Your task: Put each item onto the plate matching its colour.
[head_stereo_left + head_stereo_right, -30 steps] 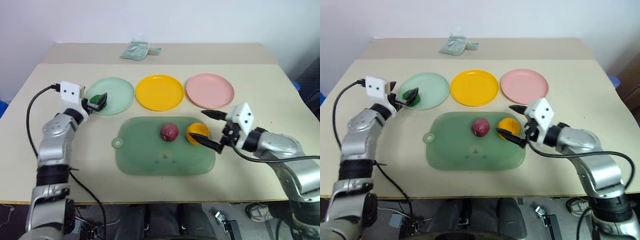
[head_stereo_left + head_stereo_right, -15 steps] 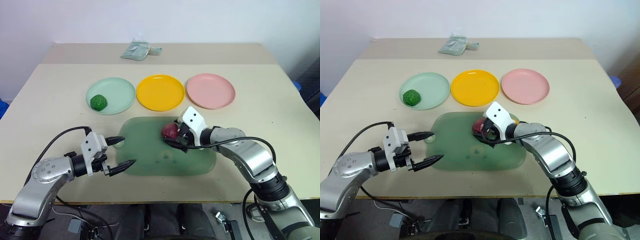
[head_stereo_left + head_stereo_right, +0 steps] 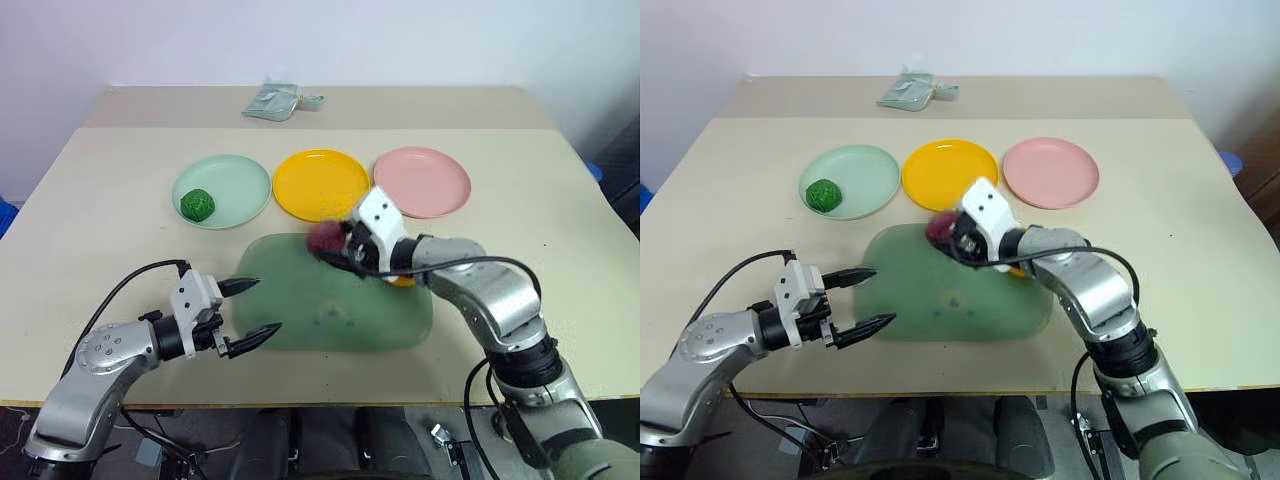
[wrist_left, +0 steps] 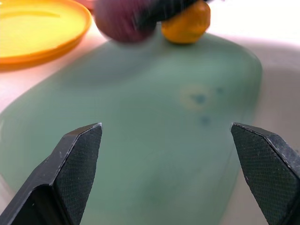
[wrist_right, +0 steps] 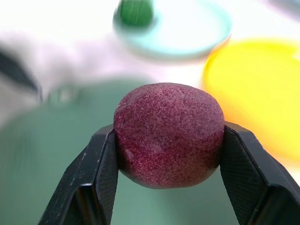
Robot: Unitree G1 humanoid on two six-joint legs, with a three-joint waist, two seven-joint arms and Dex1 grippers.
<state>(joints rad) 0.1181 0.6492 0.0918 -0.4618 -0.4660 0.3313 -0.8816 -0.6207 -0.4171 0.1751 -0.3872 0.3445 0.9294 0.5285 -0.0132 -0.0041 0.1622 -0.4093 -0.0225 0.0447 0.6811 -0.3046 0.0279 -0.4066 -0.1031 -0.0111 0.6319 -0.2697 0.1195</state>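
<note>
Left eye view: beige table [image 3: 90, 210], white wall behind. Table's 3 o'clock side bare. Tray [image 3: 300, 310] centre; orange ball [image 4: 186, 24] at its 2 o'clock corner. Green ball [image 3: 197, 204] on mint plate [image 3: 240, 180]; yellow plate [image 3: 320, 185], pink plate [image 3: 425, 180] bare. R gripper [image 5: 166, 154] pinches red ball [image 5: 168, 133] over tray. L gripper [image 3: 250, 308] spread wide.

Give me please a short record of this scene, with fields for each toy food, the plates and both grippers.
green ball: lies on the mint green plate, at
red-purple ball: clamped in the right gripper, above the dark green tray
orange ball: on the tray
yellow plate: holds nothing
pink plate: holds nothing
left gripper: open, holds nothing, at the tray's handle end
packet: at the table's far edge
</note>
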